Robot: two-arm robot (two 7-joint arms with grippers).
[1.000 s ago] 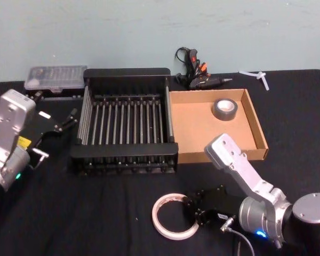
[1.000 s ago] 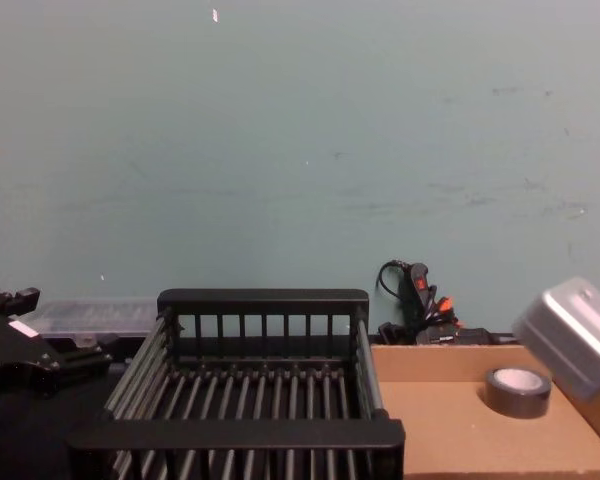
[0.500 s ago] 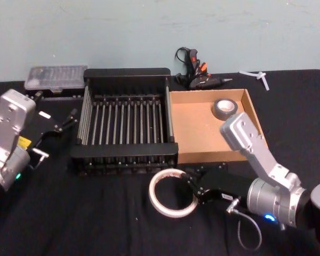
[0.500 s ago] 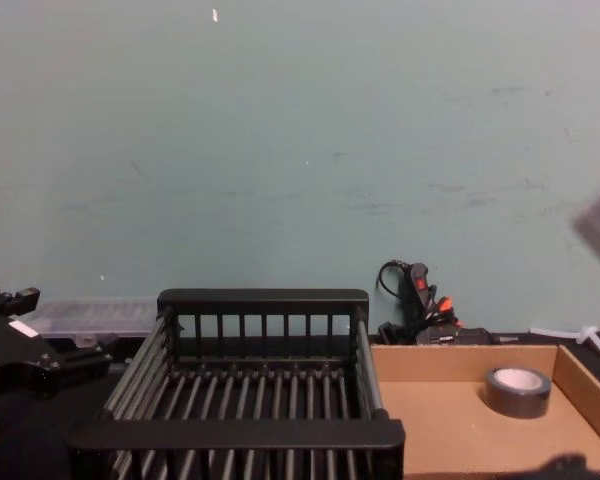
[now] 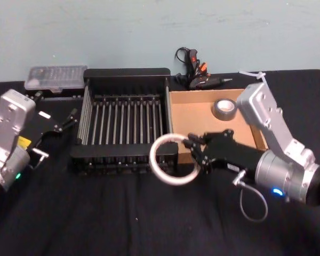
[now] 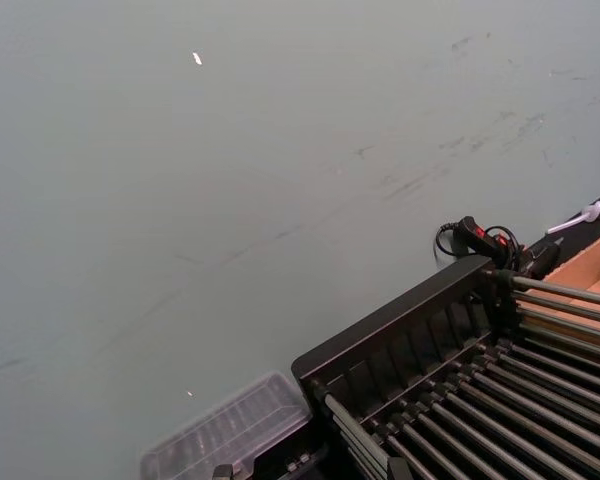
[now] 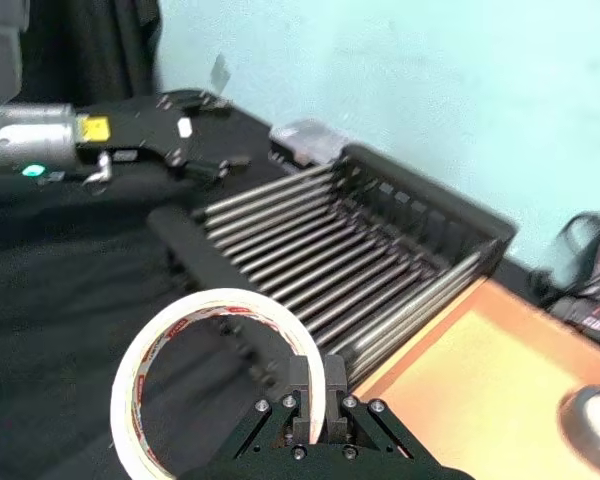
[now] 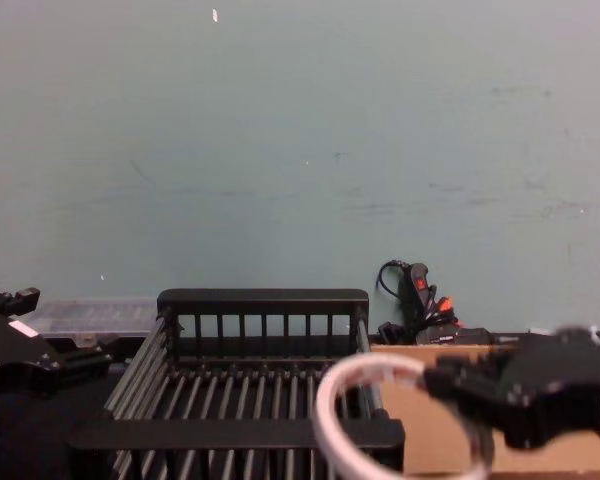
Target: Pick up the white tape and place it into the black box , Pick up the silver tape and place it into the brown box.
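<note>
One white tape (image 5: 174, 159) ring, tilted, hole toward the black box (image 5: 126, 77), pinched in right gripper (image 5: 194, 152).

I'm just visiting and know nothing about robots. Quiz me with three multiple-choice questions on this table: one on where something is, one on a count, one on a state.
1. Where is the silver tape?
A. in the brown box
B. in the black box
C. on the cloth

2. How many tape rolls are there?
A. one
B. two
C. three

3. The white tape is
A. lying on the cloth
B. held by the right gripper
C. held by the left gripper

Key: 1 A, it lies on the cardboard floor. 2 B, one white, one silver. 3 B, the right gripper's fingers pinch its rim near the black box's front corner, while the left gripper waits empty left of the box.
</note>
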